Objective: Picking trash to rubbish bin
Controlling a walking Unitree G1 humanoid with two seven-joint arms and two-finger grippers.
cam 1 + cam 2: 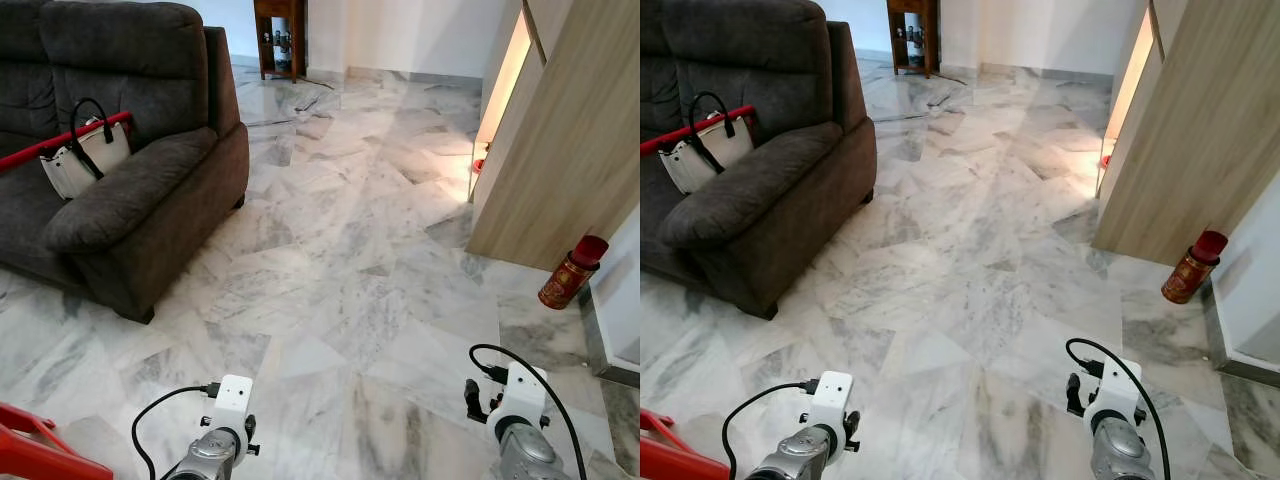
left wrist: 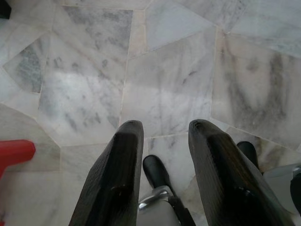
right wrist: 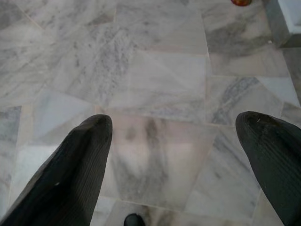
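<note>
- Trash item: a red-capped spray can [image 1: 570,272] stands upright on the marble floor [image 1: 340,290], at the foot of a wooden cabinet [image 1: 560,150] and just beside a white wall edge, on the robot's right.
- Right gripper [image 3: 176,141]: fingers spread wide, holding nothing, pointed down at bare marble. The can lies ahead of it and to its right, well apart; a sliver of the can's red shows at the far edge of the right wrist view.
- Left gripper [image 2: 162,141]: fingers [image 2: 117,174] parted by a narrow gap, nothing between them, held low over the floor. The can is far across the floor from it.
- Both arms sit low at the near edge of the head views, white wrist housings and black cables visible.
- Dark grey sofa [image 1: 130,150]: on the robot's left, with a white handbag [image 1: 80,155] with black handles resting on the seat against the armrest.
- Red frame piece [image 1: 40,450]: near the left arm at floor level.
- Dark wooden stand [image 1: 280,35]: far end of the room, by the wall.
</note>
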